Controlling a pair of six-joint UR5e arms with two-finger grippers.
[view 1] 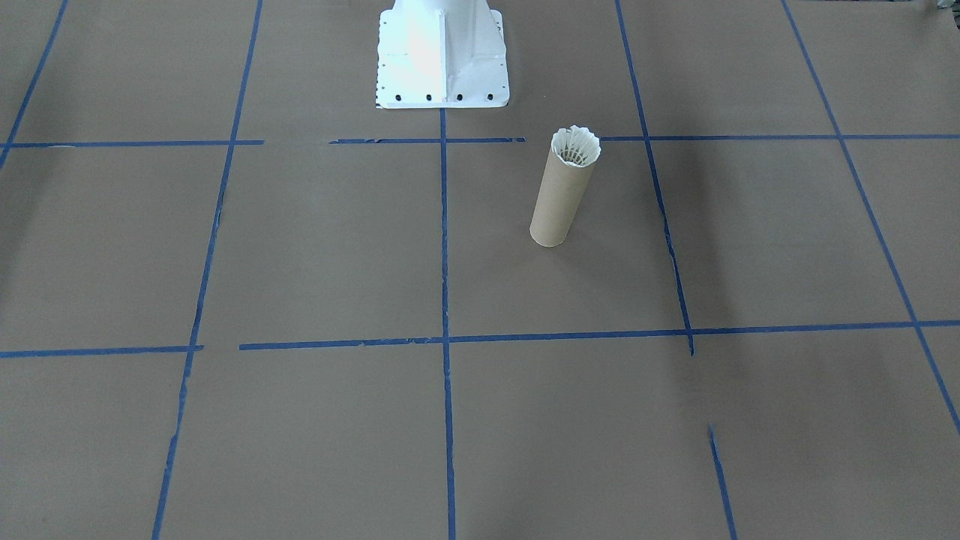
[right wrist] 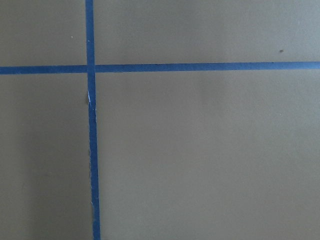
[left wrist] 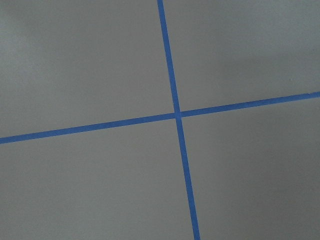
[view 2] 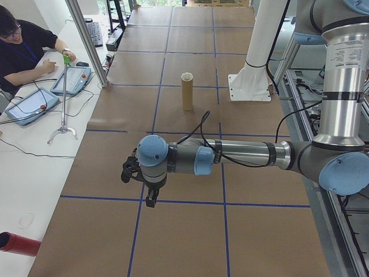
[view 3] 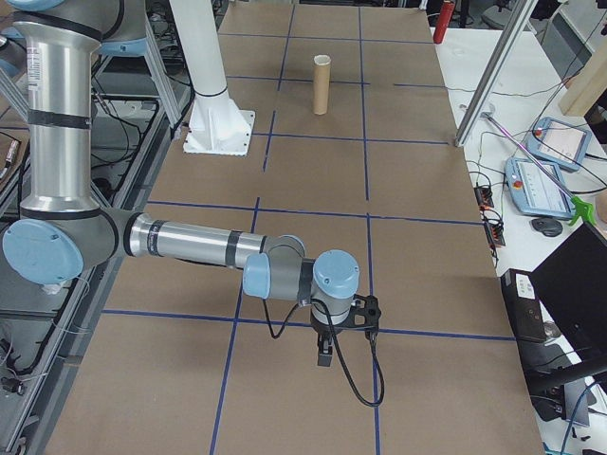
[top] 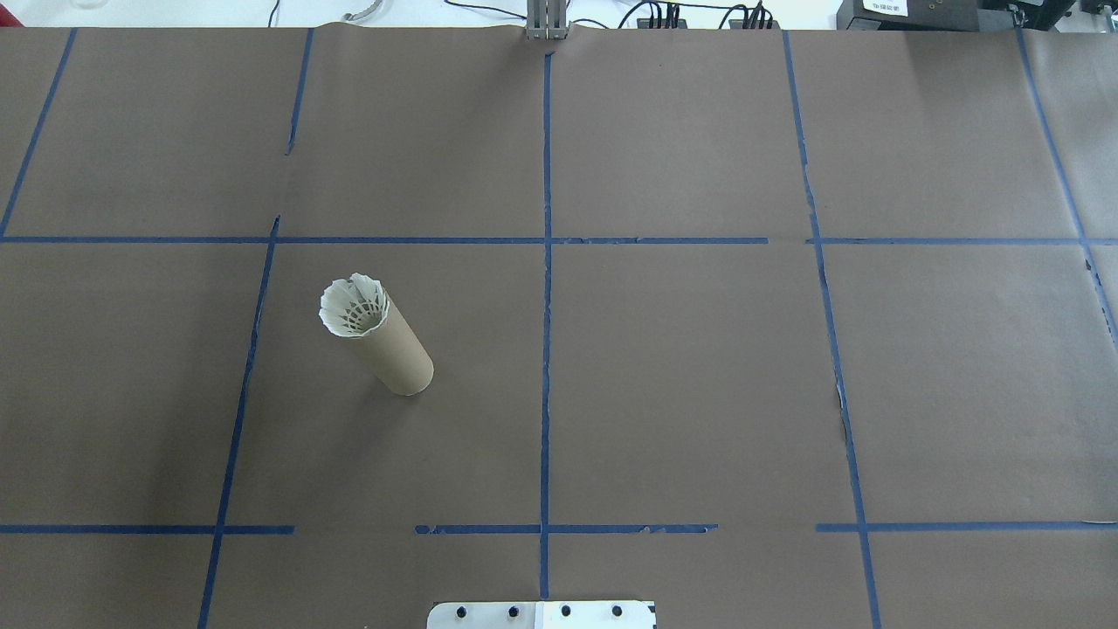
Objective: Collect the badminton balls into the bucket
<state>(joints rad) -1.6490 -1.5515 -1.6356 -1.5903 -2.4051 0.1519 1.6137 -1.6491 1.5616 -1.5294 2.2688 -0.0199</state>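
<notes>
— Shuttlecock [top: 353, 306]: where does it sit?
— In the mouth of the cardboard tube [top: 397, 351], its flared, scalloped white feather skirt ringing the rim, cork end down inside. Ribbed feathers, lattice of stems visible from overhead.

— And the tube?
— Tall, narrow, matte brown cylinder, upright on the brown paper table cover [top: 699, 393], left of the centre line of blue tape [top: 546, 349] in the overhead view.

— Further right?
— The glossy white metal robot base [view 1: 442, 56].

— The grippers?
— Left gripper [view 2: 151, 196] and right gripper [view 3: 324, 349] appear only in the side views, well apart from the tube; I cannot tell whether either is spread or pressed together.
</notes>
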